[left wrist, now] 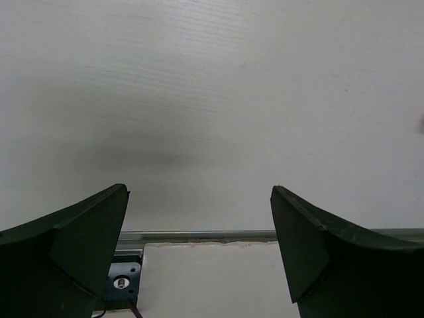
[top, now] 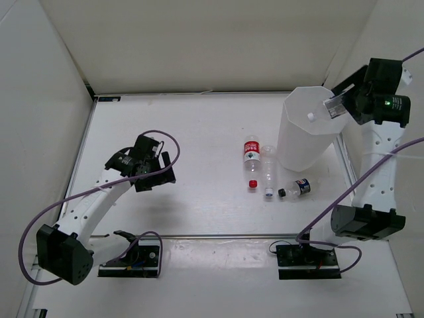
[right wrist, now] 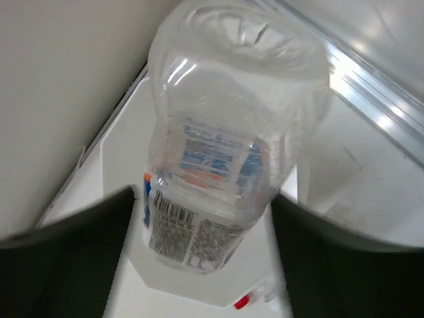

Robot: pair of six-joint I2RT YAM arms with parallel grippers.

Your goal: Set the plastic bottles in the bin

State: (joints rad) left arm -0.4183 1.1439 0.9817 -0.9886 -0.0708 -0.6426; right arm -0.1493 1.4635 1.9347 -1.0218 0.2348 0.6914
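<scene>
My right gripper is letting go of a clear bottle with a blue-orange label, tilted with its white cap down over the open bin. In the right wrist view the fingers flank the bottle and the bin lies below. On the table lie a red-labelled bottle with a red cap, a plain bottle, and a short dark-capped bottle. My left gripper is open and empty over bare table, also in its wrist view.
White walls enclose the table at the back and both sides; the right arm stands close to the right wall beside the bin. A metal rail runs along the near edge, with the arm mounts in front of it.
</scene>
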